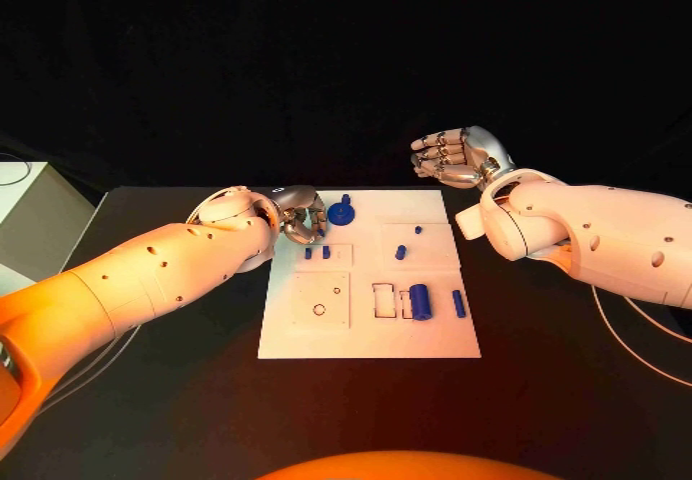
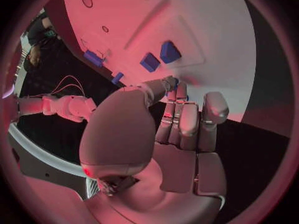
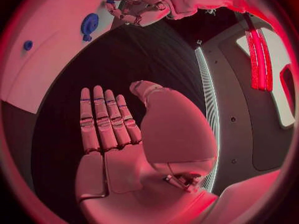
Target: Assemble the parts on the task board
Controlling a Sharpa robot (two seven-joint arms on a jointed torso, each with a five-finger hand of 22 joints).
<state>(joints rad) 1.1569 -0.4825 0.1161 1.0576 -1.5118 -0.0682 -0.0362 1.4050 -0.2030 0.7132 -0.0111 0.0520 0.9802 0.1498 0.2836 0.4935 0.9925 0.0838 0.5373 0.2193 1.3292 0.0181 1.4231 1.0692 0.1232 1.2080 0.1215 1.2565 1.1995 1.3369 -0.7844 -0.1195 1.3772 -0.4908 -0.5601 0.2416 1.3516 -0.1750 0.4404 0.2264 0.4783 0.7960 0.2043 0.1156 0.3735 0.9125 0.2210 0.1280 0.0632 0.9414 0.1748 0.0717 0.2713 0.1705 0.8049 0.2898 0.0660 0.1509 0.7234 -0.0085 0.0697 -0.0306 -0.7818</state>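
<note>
Table (image 1: 173, 400) carries the task board (image 1: 368, 340) at its middle. Left hand (image 1: 297, 213), fingers curled over the board's far-left corner beside the round blue part (image 1: 342, 212), holds a small blue part. Right hand (image 1: 462, 157) waits clear, fingers together, holding nothing.

The head view is dim, with a black background and a black desk (image 1: 173, 400) swallowed in shadow, while the white rectangular task board (image 1: 368, 340) stands out brightly and evenly lit. Warm orange light falls on the white left arm (image 1: 130, 285) from the picture's left side. Both wrist views are bathed in pink-red light, and their fisheye circles bend straight edges strongly and darken and soften toward the rim.
</note>
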